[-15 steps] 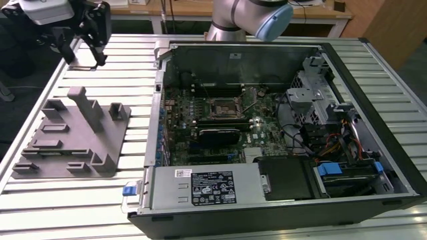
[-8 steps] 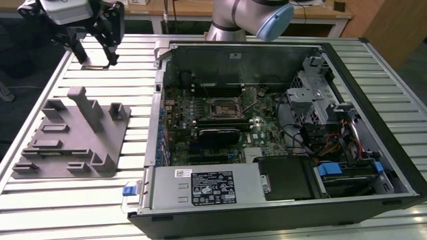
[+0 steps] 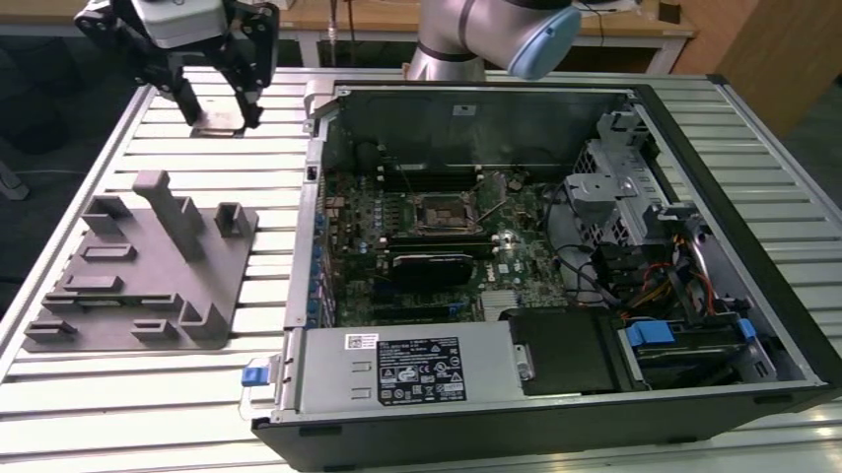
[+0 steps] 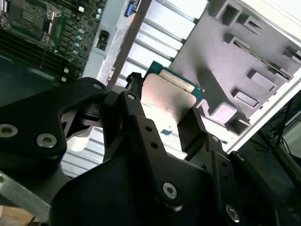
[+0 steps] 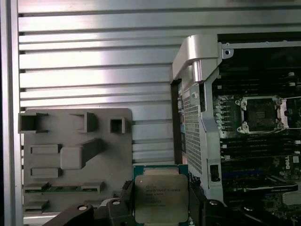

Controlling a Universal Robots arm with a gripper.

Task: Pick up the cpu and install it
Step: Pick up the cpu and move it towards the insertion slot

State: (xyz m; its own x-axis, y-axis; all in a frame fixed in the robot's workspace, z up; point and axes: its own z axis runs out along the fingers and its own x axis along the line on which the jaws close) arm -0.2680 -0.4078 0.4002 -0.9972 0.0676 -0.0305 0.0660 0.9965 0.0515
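Fingers (image 3: 245, 94) closed on the cpu (image 5: 161, 198) by two opposite edges. Chip hangs in the air over the slatted worktop (image 3: 79, 394), outside the open PC case (image 3: 526, 434), on the grey block's (image 3: 145, 266) side. Step in hand looks like the carry: keep chip flat, grip steady, clear the case wall w/ room to spare. First wrist view shows the chip's metal top and the empty socket (image 5: 260, 113) together. Ext. view shows how high it hangs, which wrist views can't tell.
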